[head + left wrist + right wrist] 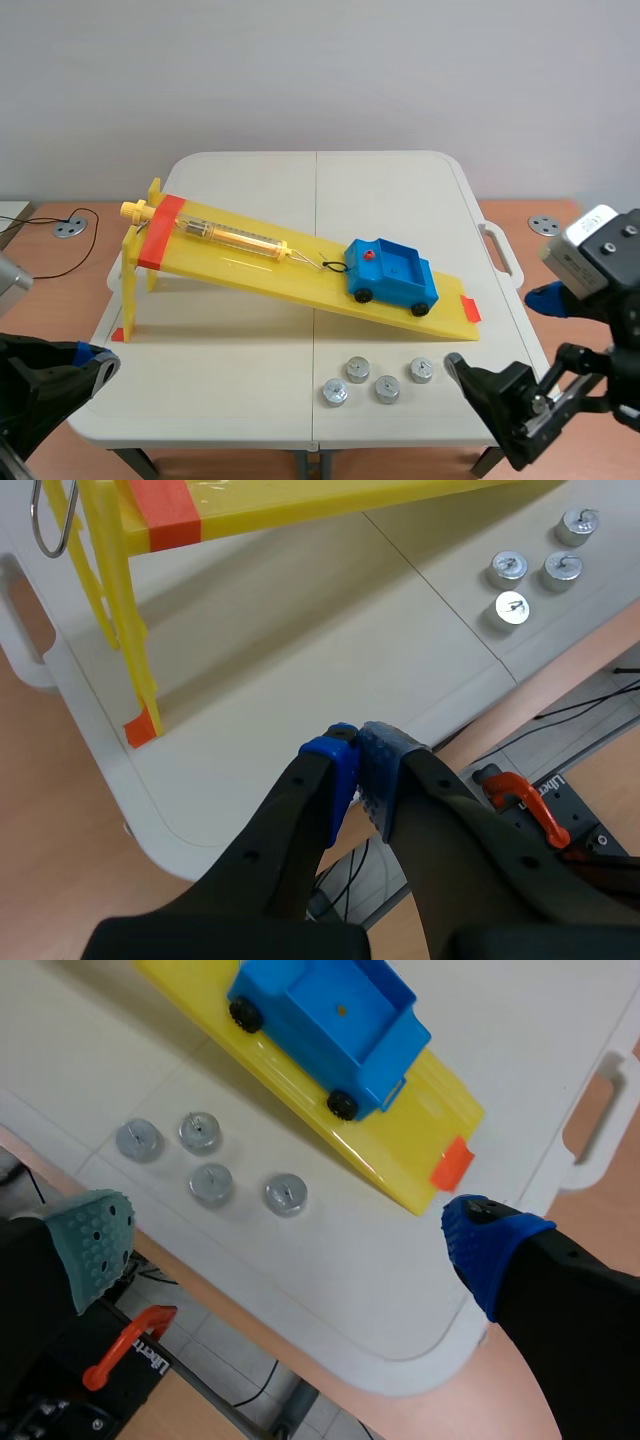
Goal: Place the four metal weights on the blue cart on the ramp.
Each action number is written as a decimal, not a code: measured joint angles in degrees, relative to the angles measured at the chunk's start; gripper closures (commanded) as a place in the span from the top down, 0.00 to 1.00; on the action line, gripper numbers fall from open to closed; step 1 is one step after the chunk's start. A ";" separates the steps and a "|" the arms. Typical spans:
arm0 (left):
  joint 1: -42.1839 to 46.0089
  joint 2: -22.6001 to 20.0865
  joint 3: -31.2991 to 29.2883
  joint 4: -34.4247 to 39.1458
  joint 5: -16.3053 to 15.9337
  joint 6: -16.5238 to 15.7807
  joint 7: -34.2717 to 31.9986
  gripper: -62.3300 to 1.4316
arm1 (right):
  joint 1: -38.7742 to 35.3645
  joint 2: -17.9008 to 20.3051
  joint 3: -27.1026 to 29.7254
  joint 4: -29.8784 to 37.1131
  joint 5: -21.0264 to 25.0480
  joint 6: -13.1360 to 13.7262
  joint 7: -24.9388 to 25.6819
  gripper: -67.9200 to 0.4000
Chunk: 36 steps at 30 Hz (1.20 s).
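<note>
White table (pixel 250 370) against a plain wall (pixel 320 70), yellow ramp (pixel 250 264) on it.
You see the blue cart (pixel 392 275) low on the ramp; the four metal weights (pixel 387 389) lie on the table near its lower end. Your left gripper (pixel 358 748) has fingers pressed together, holding nothing; your right gripper (pixel 292 1242) has fingers spread, near the weights.

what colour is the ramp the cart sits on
Yellow: the ramp has an orange-red tape band near its high end. Best seen in the scene view.
</note>
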<state>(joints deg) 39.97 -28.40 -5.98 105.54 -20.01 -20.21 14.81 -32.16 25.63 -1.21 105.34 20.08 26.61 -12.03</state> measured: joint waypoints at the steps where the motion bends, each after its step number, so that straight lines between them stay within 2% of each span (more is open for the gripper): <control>1: 0.00 0.26 0.00 0.00 0.00 0.00 0.00 0.10 | 0.81 -0.44 -0.85 0.00 -0.02 0.00 -1.22 0.88; 4: 0.02 1.01 0.00 0.00 0.00 0.00 -0.02 0.10 | 2.97 -1.73 -3.30 0.00 -0.72 0.00 -4.90 0.79; 7: 0.02 1.46 0.00 0.00 0.00 0.00 -0.02 0.10 | 4.63 -2.95 -5.51 0.00 -1.92 0.00 -6.47 0.65; 9: 0.02 1.53 0.00 0.00 0.00 0.00 -0.02 0.10 | 5.53 -3.52 -6.86 0.00 -2.82 0.04 -7.08 0.60; 17: 0.02 1.57 0.00 0.00 0.00 0.00 0.44 0.10 | 8.83 -4.74 -12.39 -1.09 -3.69 0.44 -7.82 0.60; 24: 0.02 1.57 0.00 0.00 0.00 0.00 0.42 0.10 | 11.98 -8.28 -15.85 -6.67 -8.31 0.42 -8.02 0.51; 36: 0.02 1.57 0.00 0.00 0.00 0.00 0.42 0.10 | 16.98 -12.00 -22.88 -14.73 -16.72 -2.47 -7.74 0.51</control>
<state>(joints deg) 39.99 -26.83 -5.98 105.54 -20.01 -20.21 15.22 -15.18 13.63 -24.10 90.61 3.36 24.14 -19.77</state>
